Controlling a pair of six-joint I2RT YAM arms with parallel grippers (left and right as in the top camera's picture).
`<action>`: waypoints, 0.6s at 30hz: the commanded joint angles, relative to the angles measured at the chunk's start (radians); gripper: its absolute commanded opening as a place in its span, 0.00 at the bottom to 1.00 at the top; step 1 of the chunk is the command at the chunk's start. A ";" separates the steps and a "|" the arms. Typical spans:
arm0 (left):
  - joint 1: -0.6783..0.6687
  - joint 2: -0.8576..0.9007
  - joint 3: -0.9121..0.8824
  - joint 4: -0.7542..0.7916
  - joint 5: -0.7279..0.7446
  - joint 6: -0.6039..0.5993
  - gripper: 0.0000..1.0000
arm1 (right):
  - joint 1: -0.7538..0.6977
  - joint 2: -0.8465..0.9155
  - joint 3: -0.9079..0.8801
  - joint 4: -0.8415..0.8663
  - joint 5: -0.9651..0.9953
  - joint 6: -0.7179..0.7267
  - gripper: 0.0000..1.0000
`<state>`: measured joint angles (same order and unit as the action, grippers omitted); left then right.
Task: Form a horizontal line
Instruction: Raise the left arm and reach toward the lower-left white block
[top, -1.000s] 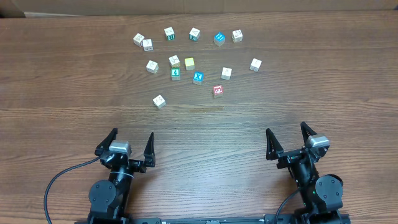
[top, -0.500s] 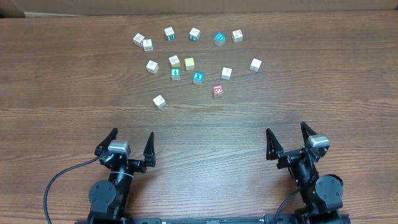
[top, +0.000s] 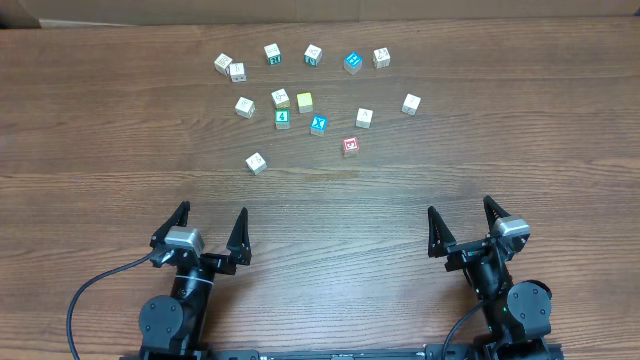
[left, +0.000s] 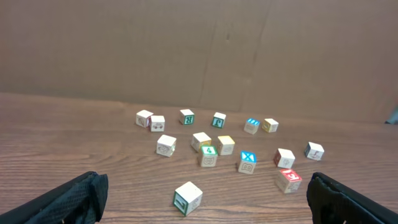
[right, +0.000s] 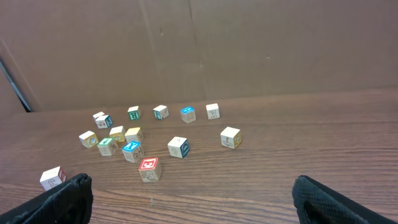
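Your left tool (top: 213, 212) sits at the lower left of the overhead frame. Its two fingers are spread as wide as they go, with nothing between them and nothing touched. Your right tool (top: 459, 205), at the lower right, mirrors it: fingers splayed, holding nothing, over bare wood of the table (top: 100, 200). In both wrist views, only the dark fingertips show at the bottom corners, with the blocks well beyond them.

The blocks lie scattered in the upper middle of the overhead frame, well apart from both tools. The blue cube with a white X (top: 319, 125) sits near the centre of the scatter. The teal-green-faced cube (top: 283, 119), marked with a 4, is just to its left, close but not touching. A pale cream cube (top: 245, 106) lies further left and a little higher. A second pale cream cube (top: 364, 118) lies to the right of the blue one.

The four make only a loose, sagging row, with uneven gaps and each cube turned at its own angle. The yellow-green cube (top: 304, 101) sits just above the gap between the teal and blue cubes. The red-faced cube (top: 350, 146) lies below and to the right of the blue cube. Further cubes (top: 313, 54) dot the top of the scatter, and a lone cream cube (top: 256, 162) lies at its lower left.
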<state>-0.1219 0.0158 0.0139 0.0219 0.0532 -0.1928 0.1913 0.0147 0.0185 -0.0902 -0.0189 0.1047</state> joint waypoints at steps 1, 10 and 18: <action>0.005 -0.011 0.077 0.002 0.019 -0.025 1.00 | -0.003 -0.012 -0.010 0.006 -0.001 -0.002 1.00; 0.005 0.057 0.355 -0.126 -0.020 -0.020 0.99 | -0.003 -0.013 -0.010 0.006 -0.001 -0.002 1.00; 0.005 0.365 0.760 -0.210 -0.014 -0.020 1.00 | -0.003 -0.013 -0.010 0.006 -0.001 -0.002 1.00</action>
<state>-0.1219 0.2668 0.6292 -0.1623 0.0471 -0.2077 0.1909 0.0147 0.0185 -0.0898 -0.0189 0.1043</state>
